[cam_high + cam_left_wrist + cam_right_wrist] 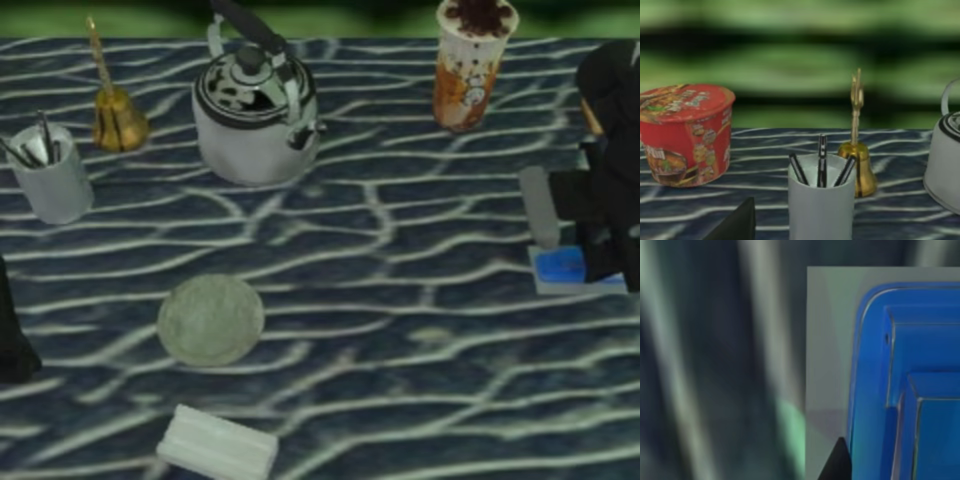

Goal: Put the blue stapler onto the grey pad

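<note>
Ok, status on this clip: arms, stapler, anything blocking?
Right gripper low at table's right edge, over the blue stapler. Stapler lies on the grey pad. Left arm parked at left edge. Nothing in the way.

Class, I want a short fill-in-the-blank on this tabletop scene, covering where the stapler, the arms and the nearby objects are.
1. The blue stapler lies on the grey ____.
2. The right end effector is at the table's ____ edge in the top view.
3. The round grey-green disc lies on the table in front of the ____.
4. The white cup beside the gold bell holds ____.

Missing words: pad; right; kettle; pens
</note>
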You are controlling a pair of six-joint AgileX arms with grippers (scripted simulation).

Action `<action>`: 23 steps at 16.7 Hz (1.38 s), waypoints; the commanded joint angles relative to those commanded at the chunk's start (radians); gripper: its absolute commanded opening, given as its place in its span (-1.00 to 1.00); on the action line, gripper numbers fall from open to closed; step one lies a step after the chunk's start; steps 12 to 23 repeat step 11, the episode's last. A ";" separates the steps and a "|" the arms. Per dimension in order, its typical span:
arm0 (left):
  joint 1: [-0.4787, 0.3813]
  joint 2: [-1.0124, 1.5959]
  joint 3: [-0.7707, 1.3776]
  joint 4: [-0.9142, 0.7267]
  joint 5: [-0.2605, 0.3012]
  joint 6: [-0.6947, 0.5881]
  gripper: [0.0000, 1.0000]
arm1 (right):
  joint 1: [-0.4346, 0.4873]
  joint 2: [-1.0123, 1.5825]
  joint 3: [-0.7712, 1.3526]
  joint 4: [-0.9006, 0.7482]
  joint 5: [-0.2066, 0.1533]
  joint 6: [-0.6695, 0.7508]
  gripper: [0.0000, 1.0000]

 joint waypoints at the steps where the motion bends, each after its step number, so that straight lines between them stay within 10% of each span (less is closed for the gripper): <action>1: 0.000 0.000 0.000 0.000 0.000 0.000 1.00 | 0.000 0.000 0.000 0.000 0.000 0.000 0.36; 6: 0.000 0.000 0.000 0.000 0.000 0.000 1.00 | 0.000 0.000 0.000 0.000 0.000 0.000 1.00; 23: 0.000 0.000 0.000 0.000 0.000 0.000 1.00 | 0.000 0.000 0.000 0.000 0.000 0.000 1.00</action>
